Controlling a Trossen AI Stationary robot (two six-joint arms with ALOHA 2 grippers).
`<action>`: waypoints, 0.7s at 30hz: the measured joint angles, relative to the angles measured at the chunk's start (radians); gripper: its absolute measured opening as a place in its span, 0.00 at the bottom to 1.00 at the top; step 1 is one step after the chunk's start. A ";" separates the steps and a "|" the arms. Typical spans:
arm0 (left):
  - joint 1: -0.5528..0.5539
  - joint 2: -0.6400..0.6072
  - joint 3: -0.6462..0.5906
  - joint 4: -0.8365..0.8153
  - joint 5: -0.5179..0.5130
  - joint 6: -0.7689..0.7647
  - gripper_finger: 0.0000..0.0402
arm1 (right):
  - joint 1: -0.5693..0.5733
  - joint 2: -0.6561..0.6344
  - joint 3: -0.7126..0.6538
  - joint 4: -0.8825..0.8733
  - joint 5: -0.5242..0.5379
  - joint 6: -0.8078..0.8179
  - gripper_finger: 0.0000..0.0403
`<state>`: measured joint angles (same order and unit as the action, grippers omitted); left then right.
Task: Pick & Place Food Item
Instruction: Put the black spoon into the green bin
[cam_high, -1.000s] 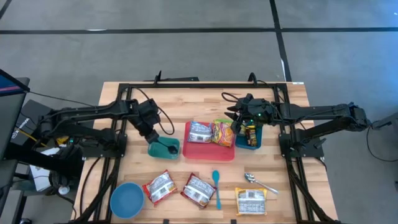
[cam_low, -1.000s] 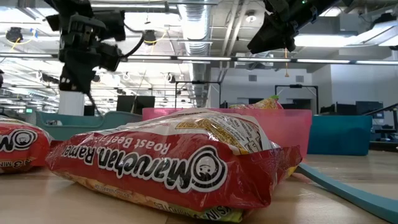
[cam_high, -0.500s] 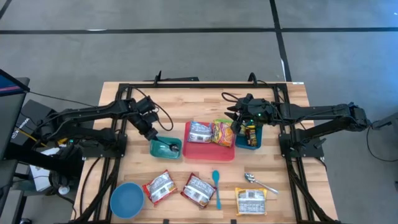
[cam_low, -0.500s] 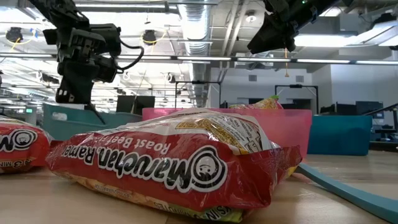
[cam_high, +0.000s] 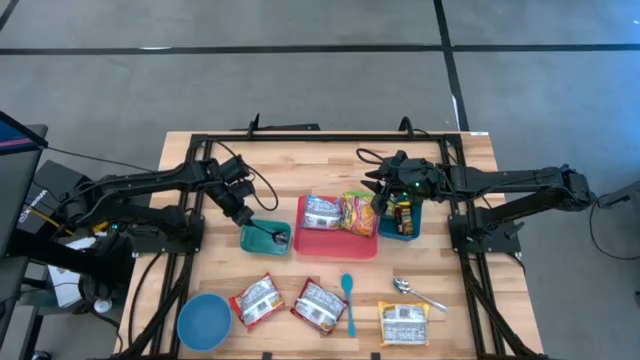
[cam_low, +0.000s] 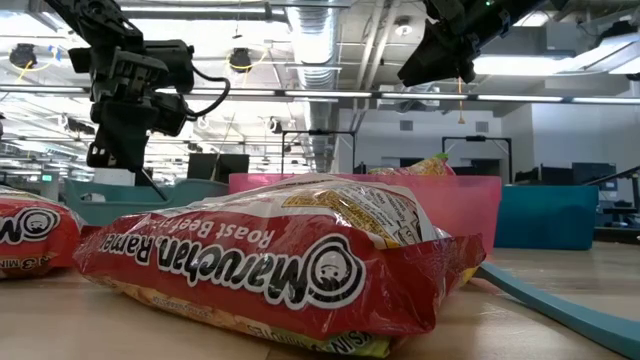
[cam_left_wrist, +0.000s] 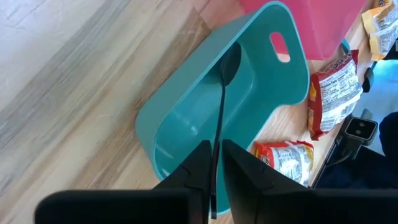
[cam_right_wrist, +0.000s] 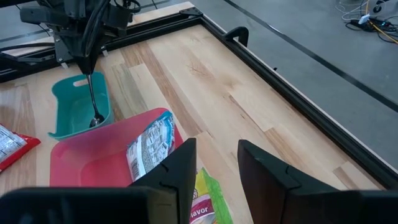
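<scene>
**Dark spoon let go in the teal bin**

A thin dark spoon (cam_left_wrist: 221, 106) rests bowl-down inside the teal bin (cam_high: 265, 238), left of centre in the high view; the left gripper (cam_left_wrist: 212, 163) is letting go of its handle, its fingers just starting to open. The left arm reaches in from the frame's left edge, wrist bent down over the bin.

Right of the bin sits the pink tray (cam_high: 337, 242) holding two food packets. The right gripper (cam_high: 388, 196) hovers above the blue bin (cam_high: 401, 226) at centre right, fingers parted and empty in its wrist view, its arm stretched in from the right edge.

In the low view a red packet (cam_low: 270, 262) fills the foreground; its label, upside down, reads "Maruchan Ramen" and "Roast Beef".

The table (cam_high: 470, 325) is pale wood planks. Along its lower edge lie a blue bowl (cam_high: 204, 322), more packets, a blue spoon (cam_high: 348, 302) and a metal spoon (cam_high: 415, 292). Beyond: grey floor, an open ceiling with ducts and lights.
</scene>
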<state>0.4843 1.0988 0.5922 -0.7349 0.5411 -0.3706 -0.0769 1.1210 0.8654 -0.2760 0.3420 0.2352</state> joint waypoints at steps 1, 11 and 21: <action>0.000 0.000 0.000 0.000 0.000 0.000 0.09 | 0.000 0.000 0.000 0.000 0.000 0.000 0.28; 0.000 0.000 0.000 0.000 0.006 -0.018 0.14 | 0.000 0.000 0.000 0.000 0.000 0.000 0.28; 0.000 0.000 0.000 -0.008 0.006 -0.030 0.25 | 0.000 0.000 0.000 0.001 0.000 0.000 0.28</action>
<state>0.4843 1.0988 0.5922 -0.7427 0.5468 -0.4004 -0.0769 1.1210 0.8654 -0.2752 0.3420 0.2356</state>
